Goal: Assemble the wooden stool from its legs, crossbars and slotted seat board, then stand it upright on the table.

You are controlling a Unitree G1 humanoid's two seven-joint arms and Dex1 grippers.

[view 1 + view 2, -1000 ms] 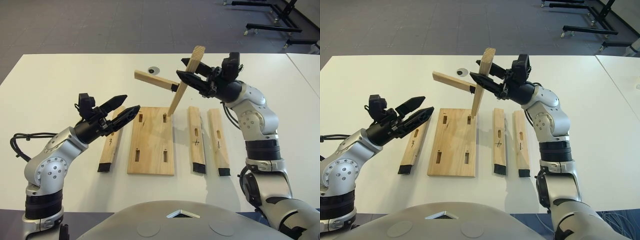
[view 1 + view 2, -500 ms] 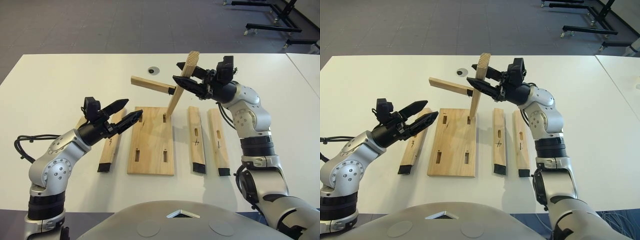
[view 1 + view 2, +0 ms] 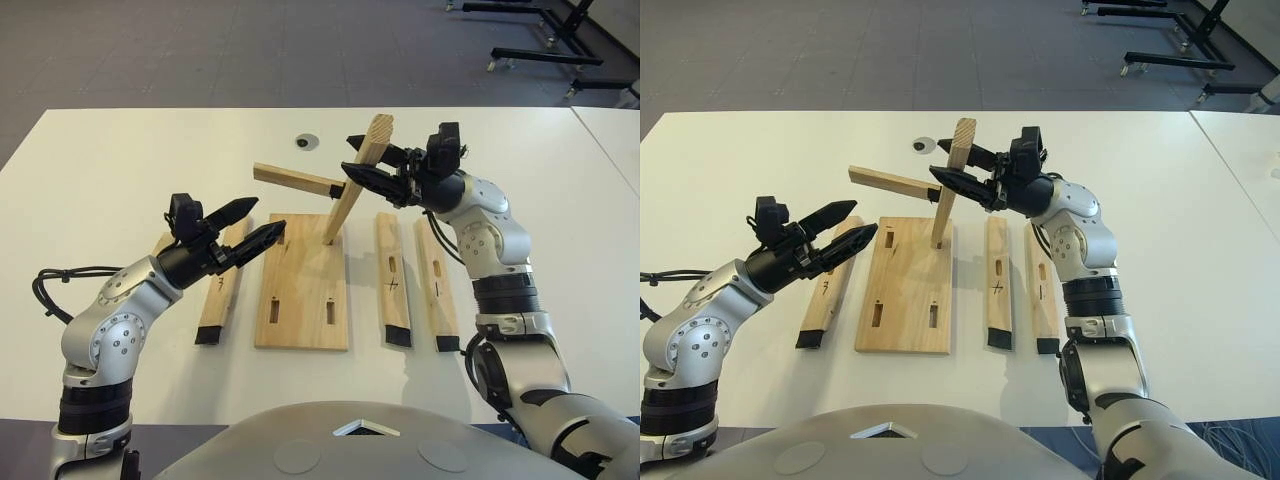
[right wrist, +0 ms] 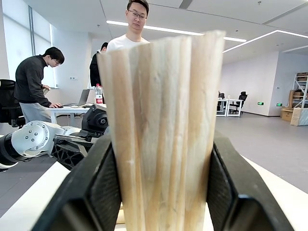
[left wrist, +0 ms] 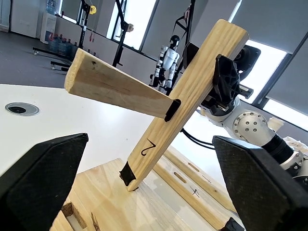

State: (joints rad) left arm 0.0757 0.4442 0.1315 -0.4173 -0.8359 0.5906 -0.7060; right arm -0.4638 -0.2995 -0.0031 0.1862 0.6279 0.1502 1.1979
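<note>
The slotted seat board (image 3: pixel 302 282) lies flat in the middle of the table. My right gripper (image 3: pixel 362 172) is shut on a wooden leg (image 3: pixel 358 177) that leans over the board, its dark foot at the board's far right slot. A crossbar (image 3: pixel 297 180) sticks out of that leg toward the left. In the left wrist view the same leg (image 5: pixel 185 100) and crossbar (image 5: pixel 115 85) stand over the board. My left gripper (image 3: pixel 256 223) hovers open above the board's left edge, over another leg (image 3: pixel 221 285) lying flat.
Two more slotted legs (image 3: pixel 392 276) (image 3: pixel 437 281) lie side by side right of the board. A small round cable port (image 3: pixel 306 142) sits in the table's far middle. Bare white table lies to the far left and far right.
My right gripper has carried the leg and crossbar leftward and lower, bringing the leg's foot onto the board's far right slot. My left gripper moved slightly right, still open.
</note>
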